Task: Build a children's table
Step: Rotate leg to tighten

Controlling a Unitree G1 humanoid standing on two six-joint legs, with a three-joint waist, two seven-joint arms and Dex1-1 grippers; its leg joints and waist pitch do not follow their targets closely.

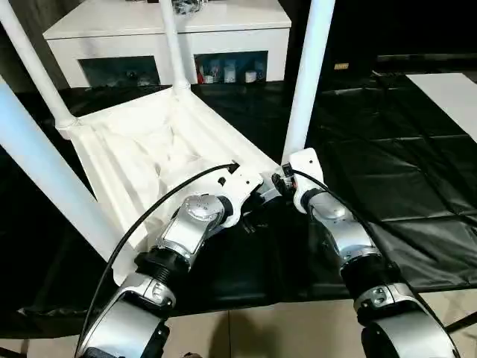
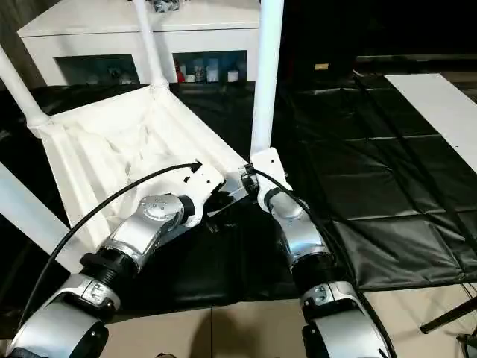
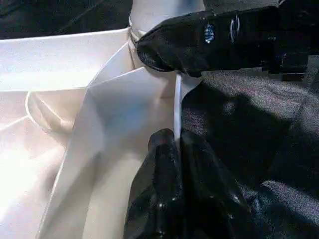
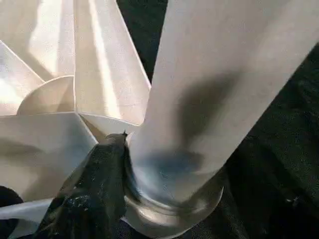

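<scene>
Working on the white plastic rectangular tabletop (image 1: 149, 160), which is lying upside down, ribbed underside up, on the black-covered work surface (image 1: 387, 179). Four long white tapered round legs are standing up from its corner sockets: the near-right leg (image 1: 305, 82), the far-right leg (image 1: 173, 48), the far-left leg (image 1: 33, 67) and the near-left leg (image 1: 45, 171). All four appear seated, so we are judging the task to be late, at the seating or checking of the last leg.

We are clamping the left gripper (image 3: 175, 142) on the thin upright rim of the tabletop beside the near-right socket; its two black fingers are pressed nearly together with the white edge pinched between them. We are wrapping the right gripper (image 1: 287, 179) around the base of the near-right leg, its fingers spread to the leg's width; one finger (image 4: 99, 184) is lying against the leg just above the socket collar, and the other is hidden behind the leg.

Next move, as we are reading it: holding the rim steady while twisting or pressing that leg fully home, then letting go on both sides. It is calling for a twist of the leg.

Beyond the work surface, a low white cabinet (image 1: 164, 30) with small items on its shelf is standing.
</scene>
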